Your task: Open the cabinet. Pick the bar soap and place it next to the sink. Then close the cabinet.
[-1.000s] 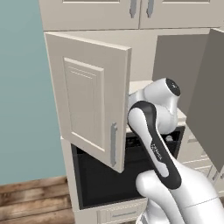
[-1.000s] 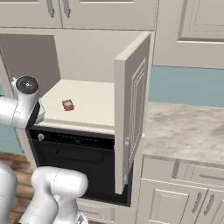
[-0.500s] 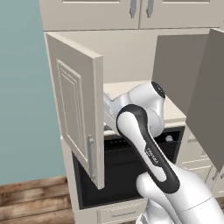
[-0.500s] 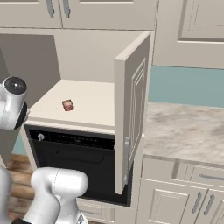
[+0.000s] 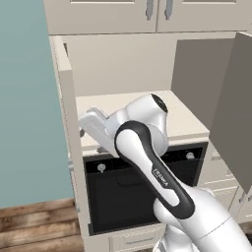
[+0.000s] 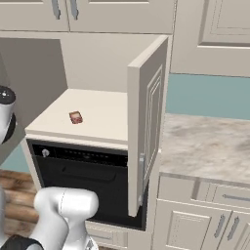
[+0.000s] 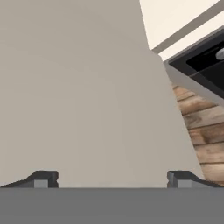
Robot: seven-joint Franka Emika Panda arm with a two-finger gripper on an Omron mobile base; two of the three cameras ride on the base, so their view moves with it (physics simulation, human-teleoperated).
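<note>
The cabinet [image 5: 123, 64] stands with both doors swung wide. Its left door [image 5: 69, 128] shows edge-on and its right door [image 6: 146, 127] juts out toward me. The bar soap [image 6: 75, 117], a small reddish-brown block, lies on the cream cabinet floor near the front left. My gripper [image 7: 113, 179] is open, its two tips far apart, nothing between them, facing the plain inner face of the left door [image 7: 87, 96] at close range. The white hand [image 5: 93, 123] sits just right of that door. The sink is out of view.
A black oven [image 5: 133, 192] sits under the cabinet floor. Right of the cabinet runs a marble counter [image 6: 210, 141] over cream drawers. Shorter upper cabinets [image 6: 88, 12] hang above. Wood floor [image 5: 34, 226] lies at the lower left.
The left door has swung further open, from facing the camera to edge-on. The arm followed it to the left, with the jaws staying wide.
</note>
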